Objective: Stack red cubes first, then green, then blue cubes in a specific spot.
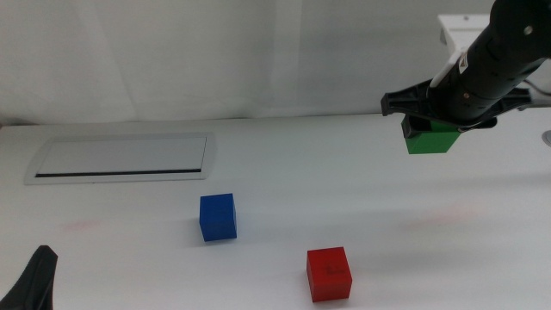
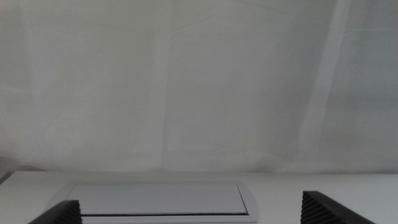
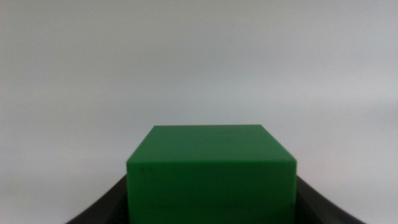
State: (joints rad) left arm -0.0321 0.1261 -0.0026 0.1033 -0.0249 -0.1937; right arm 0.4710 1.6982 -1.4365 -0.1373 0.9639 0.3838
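Three cubes in play. Right gripper [image 1: 435, 127] clamped on green cube [image 1: 433, 139], held clear above table [image 1: 362, 181] near far right edge. Red cube [image 1: 329, 273] sits near front edge, right of centre; blue cube [image 1: 217, 216] mid-table, apart from red. Left gripper [image 1: 34, 280] waits at front left corner, jaws spread wide, empty. Grey-rimmed panel [image 1: 120, 158] toward far left.

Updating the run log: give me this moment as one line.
right pincer: shut on green cube, held above table | left pincer: open, waiting | red cube, blue cube: apart on table, unstacked
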